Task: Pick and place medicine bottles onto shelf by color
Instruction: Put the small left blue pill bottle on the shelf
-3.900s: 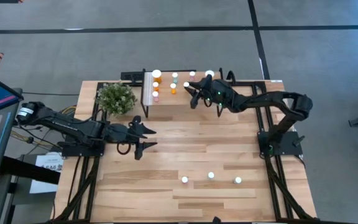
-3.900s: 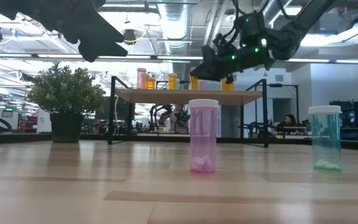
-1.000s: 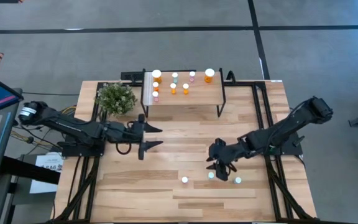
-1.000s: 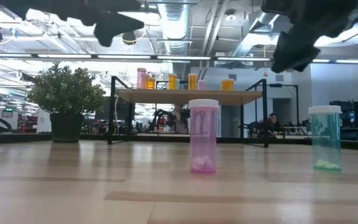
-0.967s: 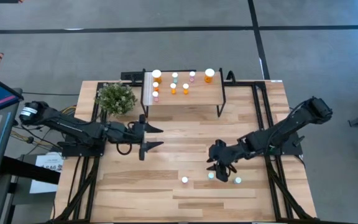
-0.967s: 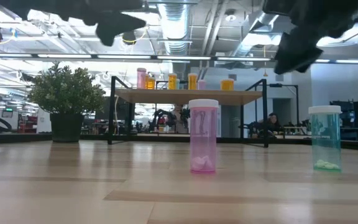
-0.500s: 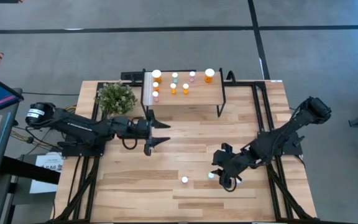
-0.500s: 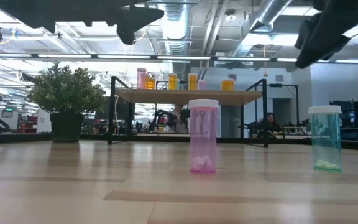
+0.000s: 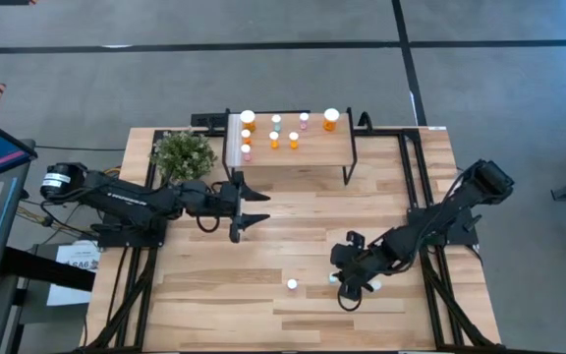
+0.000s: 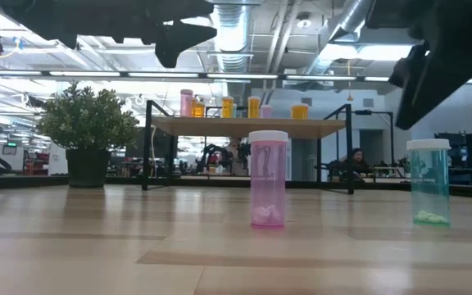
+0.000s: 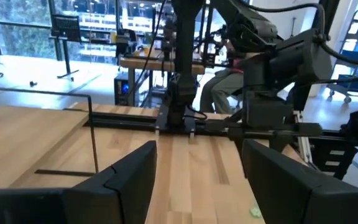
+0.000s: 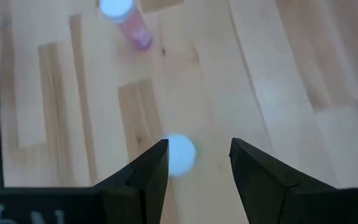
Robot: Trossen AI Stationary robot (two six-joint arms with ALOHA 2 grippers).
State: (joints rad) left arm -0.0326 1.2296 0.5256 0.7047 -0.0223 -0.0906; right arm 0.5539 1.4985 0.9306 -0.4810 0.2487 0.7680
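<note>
High view: the desk (image 9: 293, 226) carries the shelf (image 9: 312, 152) at upper centre of the frame, with the medicine bottles (image 9: 273, 139) standing on it, white caps up, long axes vertical. Orange ones sit among pale and pinkish ones; a larger orange bottle (image 9: 331, 119) stands at the shelf's upper right corner. A potted plant (image 9: 184, 154) stands just left of the shelf.

Low in the frame, right of centre, a pink bottle (image 9: 291, 284) stands upright on the desk. The right pincer (image 9: 354, 285) hangs directly over a second bottle just to its right, hiding most of it.

Right wrist view: a white cap (image 12: 180, 154) shows between the two dark fingers (image 12: 138, 174), which stand apart on either side of it and do not touch it; the pincer is open and holds nothing.

Low view: the pink bottle and a green bottle (image 10: 428, 182) both stand upright, caps on top.

Left pincer (image 9: 254, 207) hovers left of centre, below the shelf's left end, fingers spread wide and empty.
</note>
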